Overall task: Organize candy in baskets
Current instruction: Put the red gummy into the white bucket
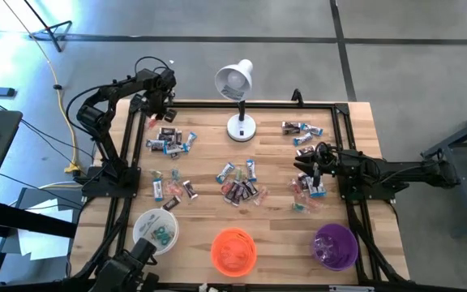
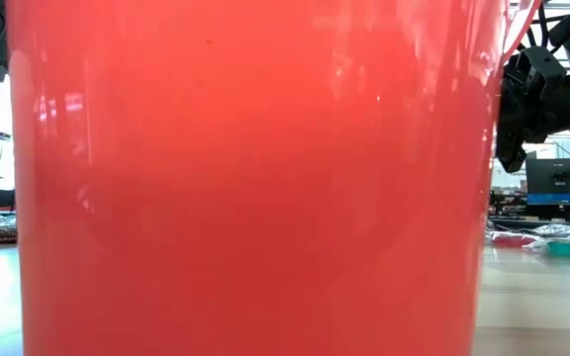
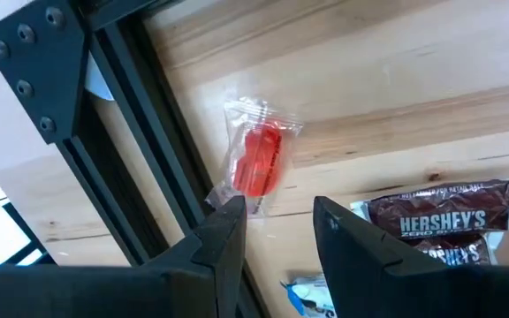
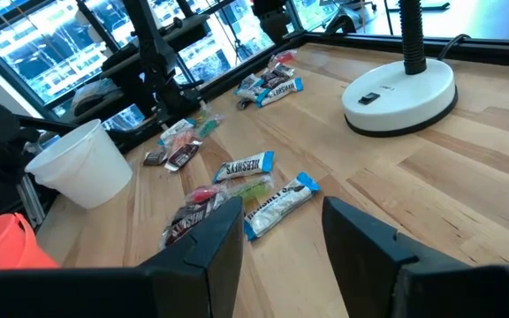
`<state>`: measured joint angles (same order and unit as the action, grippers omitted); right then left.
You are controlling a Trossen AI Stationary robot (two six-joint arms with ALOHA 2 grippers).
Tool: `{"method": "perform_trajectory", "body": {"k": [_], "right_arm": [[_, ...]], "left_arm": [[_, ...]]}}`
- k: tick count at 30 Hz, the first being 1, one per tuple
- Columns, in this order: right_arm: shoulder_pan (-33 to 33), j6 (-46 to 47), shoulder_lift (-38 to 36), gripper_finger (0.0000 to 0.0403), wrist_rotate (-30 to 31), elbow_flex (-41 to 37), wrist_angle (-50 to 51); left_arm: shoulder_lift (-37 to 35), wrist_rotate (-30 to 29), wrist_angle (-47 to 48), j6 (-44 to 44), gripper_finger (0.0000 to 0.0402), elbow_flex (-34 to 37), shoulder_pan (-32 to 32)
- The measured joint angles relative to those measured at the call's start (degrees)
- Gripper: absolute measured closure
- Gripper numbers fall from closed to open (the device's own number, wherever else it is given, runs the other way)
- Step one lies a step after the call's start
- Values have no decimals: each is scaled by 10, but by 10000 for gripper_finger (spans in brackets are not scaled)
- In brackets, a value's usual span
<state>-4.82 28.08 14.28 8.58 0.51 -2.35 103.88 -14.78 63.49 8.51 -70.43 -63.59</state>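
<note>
The left arm is folded over the table's far left corner, its left gripper point(image 3: 277, 225) pointing down with jaws parted and empty just beside a red candy point(image 3: 259, 159) that lies against the black frame rail point(image 3: 126, 150); brown Hershey's bars point(image 3: 440, 216) lie near it. The right arm reaches in low from the right edge, the right gripper point(image 1: 313, 169) above candies near the table's right middle, jaws parted and holding nothing. Candy point(image 1: 240, 188) is scattered in clusters: far left, centre, far right and under the right gripper. A white lamp point(image 1: 239, 123) stands at the far middle. Along the near edge sit the white basket point(image 1: 156, 229), orange basket point(image 1: 233, 250) and purple basket point(image 1: 335, 246). The orange basket fills and blocks the low view.
</note>
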Motion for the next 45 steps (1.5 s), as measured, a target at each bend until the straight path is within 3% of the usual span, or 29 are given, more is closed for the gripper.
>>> {"method": "perform_trajectory", "body": {"k": [27,37,45], "right_arm": [[0,0,0,251,2,0,0],[0,0,0,251,-1,0,0],[0,0,0,251,-1,0,0]], "left_arm": [[29,5,-4,-40,280,0,13],[52,-43,-5,-69,280,-24,14],[52,-44,-11,-87,280,-27,14]]}}
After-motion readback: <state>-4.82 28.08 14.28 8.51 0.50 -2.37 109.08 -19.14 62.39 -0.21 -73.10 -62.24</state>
